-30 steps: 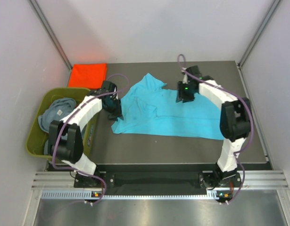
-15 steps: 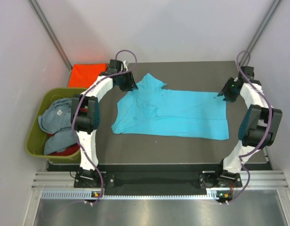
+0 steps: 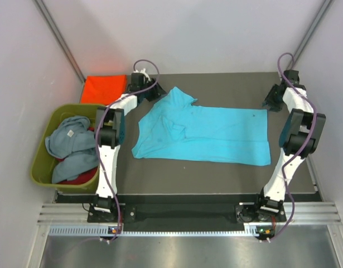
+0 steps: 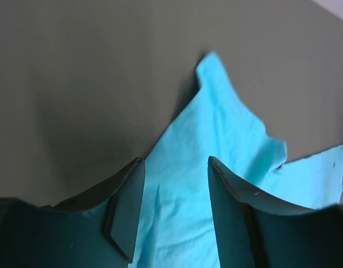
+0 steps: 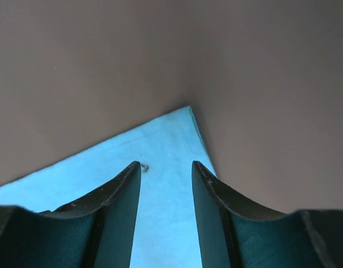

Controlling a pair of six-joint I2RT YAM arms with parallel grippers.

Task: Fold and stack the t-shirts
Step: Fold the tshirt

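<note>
A turquoise t-shirt [image 3: 216, 134] lies spread flat across the dark table [image 3: 216, 181]. My left gripper [image 3: 155, 92] is over its far left sleeve. In the left wrist view the left gripper [image 4: 175, 162] is open, and the turquoise cloth [image 4: 216, 139] shows in the gap. My right gripper [image 3: 270, 104] hovers at the shirt's far right corner. The right wrist view shows this gripper [image 5: 165, 164] open above the corner cloth [image 5: 165, 142]. An orange-red t-shirt [image 3: 104, 88] lies folded at the far left. Grey-blue [image 3: 68, 137] and red [image 3: 77, 181] t-shirts sit in the tub.
The olive-green plastic tub [image 3: 76, 106] stands off the table's left edge, beside the left arm. White walls close in the cell on both sides and at the back. Bare table runs along the near side of the turquoise shirt.
Both arms swung out from over the shirt to its far corners. The left jaws have opened wider.
</note>
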